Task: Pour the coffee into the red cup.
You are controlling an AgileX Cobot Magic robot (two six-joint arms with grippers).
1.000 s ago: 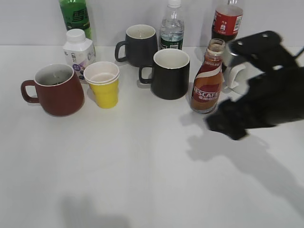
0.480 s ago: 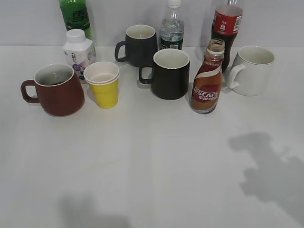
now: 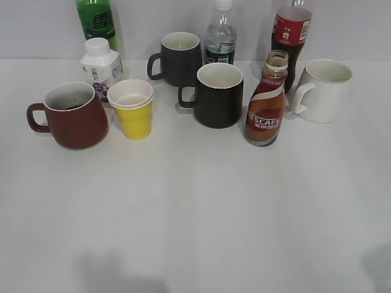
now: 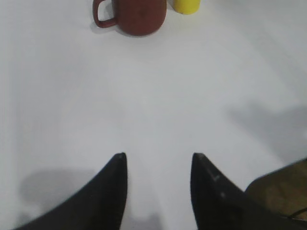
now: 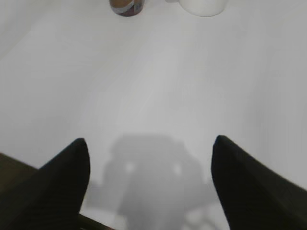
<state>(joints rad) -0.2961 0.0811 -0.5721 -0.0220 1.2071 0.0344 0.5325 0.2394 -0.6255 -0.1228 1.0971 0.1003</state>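
Right wrist view: coffee [image 5: 126, 7] stands well ahead of open right end effector [image 5: 151, 146].

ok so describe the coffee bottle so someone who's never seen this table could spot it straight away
Look at the right side of the white table, between the nearer black mug and the white mug. The coffee bottle stands upright there, just in front of the taller cola bottle. It is the only small curvy brown bottle, uncapped, with a red-and-white swirl label.
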